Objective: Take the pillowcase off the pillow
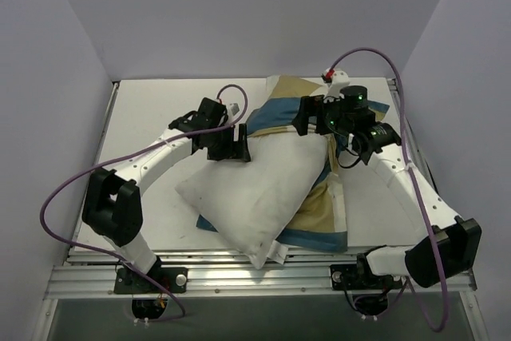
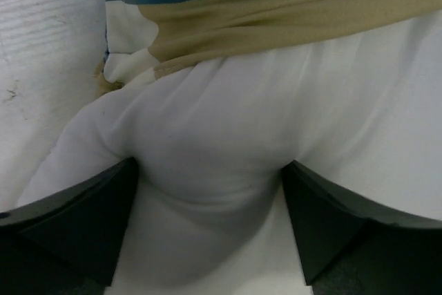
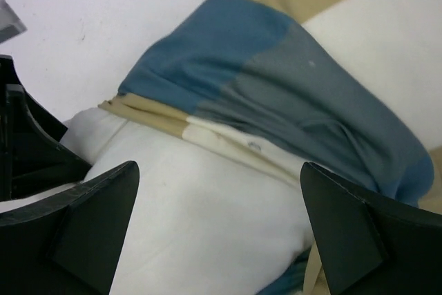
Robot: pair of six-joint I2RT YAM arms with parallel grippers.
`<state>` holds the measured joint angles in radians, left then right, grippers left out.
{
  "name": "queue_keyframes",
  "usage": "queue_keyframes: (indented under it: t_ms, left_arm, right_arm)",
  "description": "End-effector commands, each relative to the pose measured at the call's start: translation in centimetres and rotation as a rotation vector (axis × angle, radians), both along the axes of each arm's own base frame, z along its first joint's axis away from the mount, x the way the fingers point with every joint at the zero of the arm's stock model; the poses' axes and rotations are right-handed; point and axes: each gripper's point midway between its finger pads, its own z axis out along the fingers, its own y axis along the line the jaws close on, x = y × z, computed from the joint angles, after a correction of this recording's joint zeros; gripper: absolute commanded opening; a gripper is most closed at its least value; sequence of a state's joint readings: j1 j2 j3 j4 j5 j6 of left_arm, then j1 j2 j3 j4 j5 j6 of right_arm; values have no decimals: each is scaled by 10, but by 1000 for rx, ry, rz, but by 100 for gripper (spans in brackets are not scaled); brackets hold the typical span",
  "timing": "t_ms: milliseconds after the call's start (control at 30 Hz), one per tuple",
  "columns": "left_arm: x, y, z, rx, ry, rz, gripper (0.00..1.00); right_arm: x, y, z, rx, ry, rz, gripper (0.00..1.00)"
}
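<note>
The left hand is still wide open at the left flank of the pillow, and between its two fingers a thick fold of the white stuffing is about to be pinched. The right hand is wide open and holds nothing; it hangs just above the place where the edge of the pillowcase crosses the white cushion. I judge the task as somewhat more than half done: in the top view the near part of the pillow is already bare, while the far end sits inside the bunched pillowcase, and a loose part of the cover lies flat on the desk under and to the right of the cushion. What is left is to pull the cover off this far end. The long axis of the pillow runs from near to far, leaning a little to the right; the bare end points at the near edge of the desk, and one corner reaches almost to that edge
</note>
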<state>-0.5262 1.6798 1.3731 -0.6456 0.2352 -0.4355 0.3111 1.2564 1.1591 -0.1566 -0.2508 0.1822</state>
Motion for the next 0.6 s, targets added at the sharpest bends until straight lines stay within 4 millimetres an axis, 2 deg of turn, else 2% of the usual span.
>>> queue_keyframes:
  t_ms: [0,67,100,133,167,200,233,267,300,333,400,433,467,500,567]
  left_arm:
    - [-6,-12,1,-89,-7,-40,81]
    - [-9,-12,-2,-103,-3,-32,58]
    - [-10,-12,-5,-108,-1,-30,35]
    - [-12,-13,-6,-113,4,-33,26]
    - [-14,-13,-4,-118,2,-32,18]
    - [-14,-13,-3,-122,-2,-31,12]
    - [-16,-11,-5,-115,1,-26,3]
    - [-17,-10,-2,-118,-9,-23,2]
    - [-17,-9,0,-119,-17,-19,2]
    - [-18,-7,1,-117,-20,-16,2]
    - [-19,-6,6,-123,-37,-9,2]
    - [-19,-5,7,-125,-40,-7,2]
    - [-20,-5,10,-127,-43,-2,2]
    - [-20,-4,12,-128,-48,-1,2]
    - [-20,-2,17,-122,-57,-1,2]
  right_arm:
    - [11,30,15,-122,-74,141,97]
    - [22,45,12,-188,-81,200,98]
    - [25,57,-3,-216,-46,242,97]
    - [30,65,3,-240,-74,282,97]
    - [32,71,-2,-263,-69,307,97]
    - [34,77,-9,-287,-58,331,98]
    - [32,87,-28,-322,-12,372,98]
    - [37,88,-28,-359,-26,382,98]
    - [39,91,-36,-378,-12,391,98]
    - [42,95,-51,-397,15,403,97]
    - [50,92,-65,-428,35,378,95]
    - [52,93,-81,-444,67,383,93]
    - [54,91,-88,-463,79,374,91]
    - [57,89,-101,-483,105,365,88]
    - [61,83,-113,-511,125,341,74]
